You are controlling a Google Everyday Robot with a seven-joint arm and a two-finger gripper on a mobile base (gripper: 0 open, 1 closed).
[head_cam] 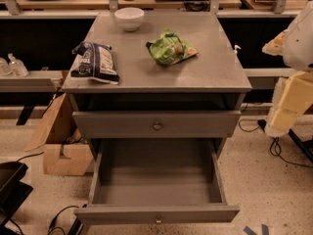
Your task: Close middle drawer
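Observation:
The middle drawer [156, 180] is pulled far out of the grey cabinet [156, 77]. Its long shallow box is empty, and its flat front [122, 214] with a small brass knob [158, 220] is near the bottom edge of the view. Above it, another grey drawer front [117, 125] with a brass knob stands slightly proud under a dark gap. The arm and gripper [288, 102] show as white and pale yellow parts at the right edge, beside the cabinet and well apart from the open drawer's front.
On the cabinet top lie a white bowl [129, 18], a dark blue chip bag [96, 61] and a green chip bag [171, 49]. Cardboard boxes [63, 155] stand left of the cabinet. A black object [11, 187] is at lower left. Cables lie on the speckled floor.

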